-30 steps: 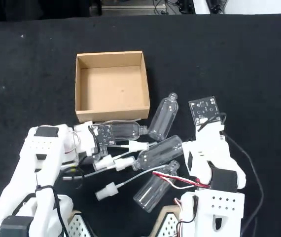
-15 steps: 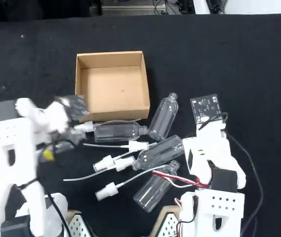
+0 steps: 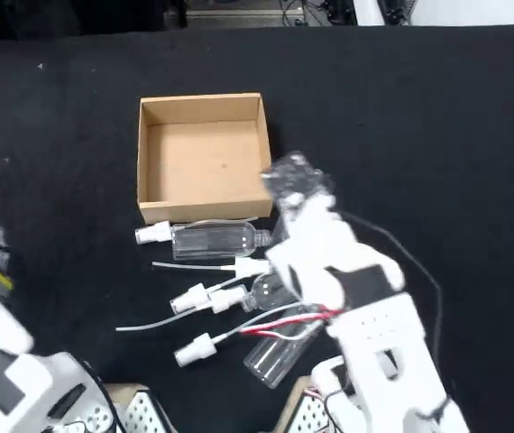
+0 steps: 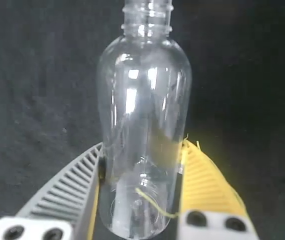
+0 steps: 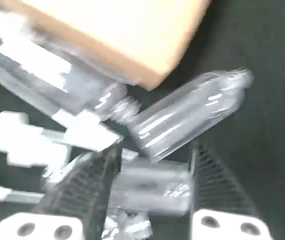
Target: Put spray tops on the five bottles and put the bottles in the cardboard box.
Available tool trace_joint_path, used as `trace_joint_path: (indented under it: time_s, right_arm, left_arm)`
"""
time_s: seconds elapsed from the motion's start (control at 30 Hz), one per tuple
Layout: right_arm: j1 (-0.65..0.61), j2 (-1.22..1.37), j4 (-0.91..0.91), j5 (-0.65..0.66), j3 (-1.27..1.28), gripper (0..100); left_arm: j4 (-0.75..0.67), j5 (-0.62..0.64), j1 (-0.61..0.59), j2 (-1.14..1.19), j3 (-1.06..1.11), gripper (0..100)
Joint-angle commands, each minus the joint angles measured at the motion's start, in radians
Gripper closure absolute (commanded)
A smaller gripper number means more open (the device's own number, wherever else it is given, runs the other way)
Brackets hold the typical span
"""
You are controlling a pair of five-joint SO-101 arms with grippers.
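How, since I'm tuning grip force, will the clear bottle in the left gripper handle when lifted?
Probably light: the clear bottle looks empty. Its smooth round wall may slip or twist in the left gripper, and a hard squeeze could dent it.

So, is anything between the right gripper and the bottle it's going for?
Nothing visible. The right gripper is open with a bottle lying between its fingers. A second bottle lies just beyond, by the box corner, and a spray top lies close beside.

I work in a robotics lab: a black-draped desk [image 3: 446,108], with cables [image 3: 327,11] bundled behind its far edge.
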Motion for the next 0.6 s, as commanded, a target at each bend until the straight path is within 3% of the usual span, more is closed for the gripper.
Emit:
trace_joint_path:
  time_s: [0.0, 0.2, 0.57]
  right_arm:
    - [-0.153, 0.093, -0.025, -0.014, -0.091, 79.0]
    - [-0.307, 0.131, -0.026, -0.014, -0.027, 79.0]
    - [-0.316, 0.131, -0.097, -0.014, 0.058, 79.0]
  left_arm:
    - [-0.072, 0.029, -0.059, 0.091, -0.008, 86]
    - [-0.066, -0.083, -0.067, 0.172, -0.053, 70]
    - [0.149, -0.089, 0.031, 0.222, -0.361, 72]
